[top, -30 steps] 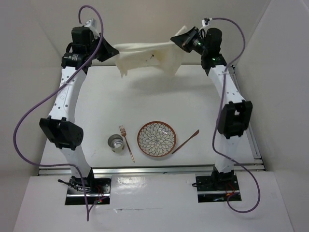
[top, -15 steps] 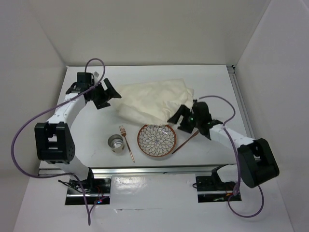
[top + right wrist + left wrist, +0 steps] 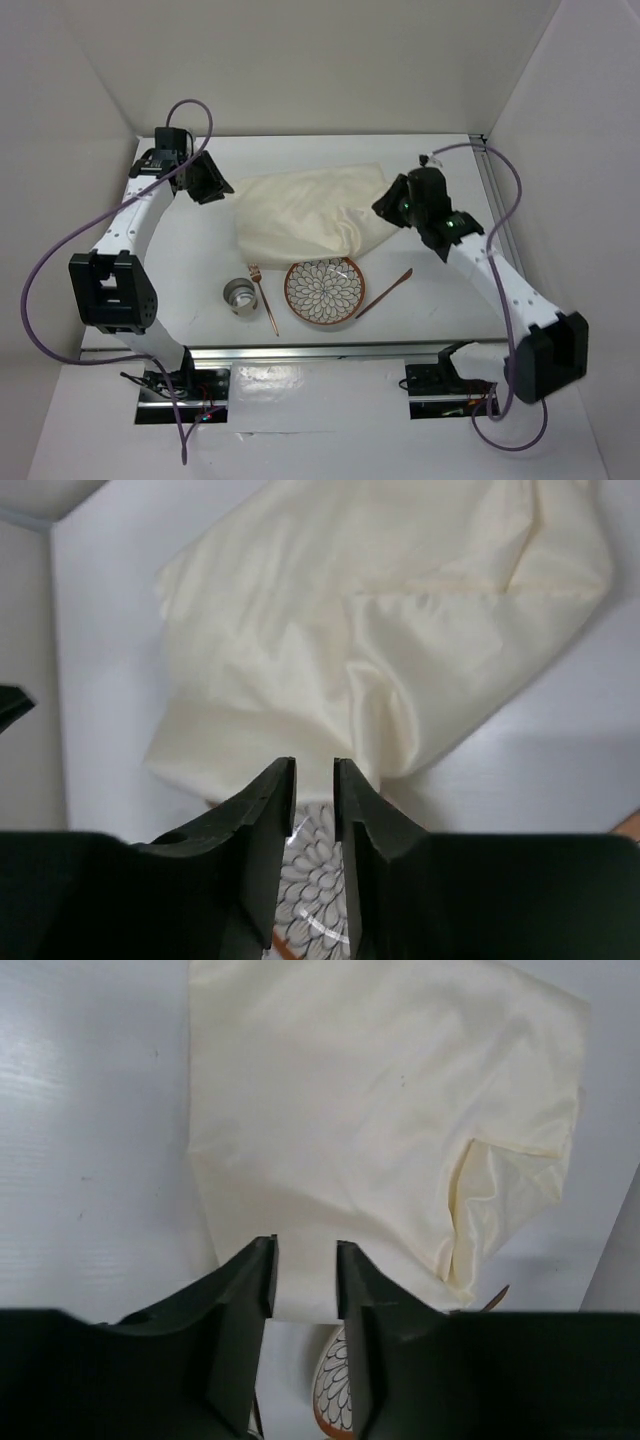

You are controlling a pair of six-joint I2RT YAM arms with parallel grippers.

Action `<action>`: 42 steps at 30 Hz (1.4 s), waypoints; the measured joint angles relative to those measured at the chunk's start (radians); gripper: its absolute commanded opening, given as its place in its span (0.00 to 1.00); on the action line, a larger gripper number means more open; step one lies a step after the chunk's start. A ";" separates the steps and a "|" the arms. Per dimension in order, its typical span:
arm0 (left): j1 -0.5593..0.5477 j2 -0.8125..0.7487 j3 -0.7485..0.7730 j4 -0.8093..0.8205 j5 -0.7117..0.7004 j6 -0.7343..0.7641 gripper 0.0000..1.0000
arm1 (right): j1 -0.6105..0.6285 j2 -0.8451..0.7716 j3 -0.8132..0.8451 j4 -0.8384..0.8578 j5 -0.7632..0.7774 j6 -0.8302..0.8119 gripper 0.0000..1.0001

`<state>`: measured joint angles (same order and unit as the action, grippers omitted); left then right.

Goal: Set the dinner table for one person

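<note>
From above, the white table (image 3: 430, 160) fills the floor of the white-walled booth, with one silver rail (image 3: 320, 351) along its near edge, just beyond my two bases, and another down its right edge. A cream cloth (image 3: 300, 215) lies rumpled on the middle of the table, and its near edge reaches the far rim of a patterned plate (image 3: 324, 290). Left of the plate lies a copper fork (image 3: 264, 298), and just beside that stands a small metal cup (image 3: 240, 297). A thin copper utensil (image 3: 385, 293) lies slanted on the right of the plate, apart from it. My left fingers (image 3: 218, 187) sit at the cloth's far left corner, and my right fingers (image 3: 383, 206) are over its right end. From this height I cannot tell whether either pair touches the fabric. In the left wrist view my fingers stand apart with a clear gap and nothing clamped between them. The cloth spreads out ahead of them, with a folded flap (image 3: 505, 1195) on the right, and a bit of the plate's petal pattern shows low down by the right finger. In the right wrist view my fingers are parted by only a narrow slot, also with nothing in it. Beyond them the creased cloth lies on bare table, and the plate's pattern shows just under the fingertips, at the cloth's near edge.
</note>
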<state>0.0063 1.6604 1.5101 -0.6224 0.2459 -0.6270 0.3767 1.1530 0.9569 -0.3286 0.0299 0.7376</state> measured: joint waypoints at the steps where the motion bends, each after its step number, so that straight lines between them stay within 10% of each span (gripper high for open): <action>1: -0.002 -0.006 -0.014 -0.007 -0.010 -0.001 0.62 | 0.003 0.062 0.066 -0.019 0.018 -0.027 0.49; 4: -0.003 -0.007 -0.084 -0.034 -0.015 -0.003 0.79 | 0.055 0.303 0.281 -0.094 0.089 -0.127 0.71; 12: -0.017 0.138 -0.184 -0.086 0.017 0.023 0.82 | 0.200 0.827 0.698 -0.252 0.232 -0.295 0.81; 19: -0.074 0.185 -0.214 -0.080 0.053 0.030 0.73 | 0.199 1.070 0.878 -0.353 0.335 -0.337 0.62; 22: -0.086 0.203 -0.213 -0.076 0.059 0.037 0.56 | 0.199 1.097 0.883 -0.381 0.360 -0.341 0.47; 27: -0.085 0.216 -0.204 -0.072 0.076 0.050 0.00 | 0.193 1.099 0.882 -0.397 0.382 -0.332 0.00; 30: -0.085 0.234 -0.156 -0.084 0.090 0.055 0.00 | 0.185 1.099 0.883 -0.396 0.382 -0.326 0.00; 42: -0.003 0.513 0.829 -0.197 0.243 0.037 0.00 | -0.203 1.003 1.382 -0.256 0.045 -0.310 0.00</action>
<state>0.0036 2.1735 2.3394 -0.8196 0.4889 -0.5903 0.1741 2.1559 2.3390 -0.5842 0.0750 0.4278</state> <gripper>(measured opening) 0.053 0.040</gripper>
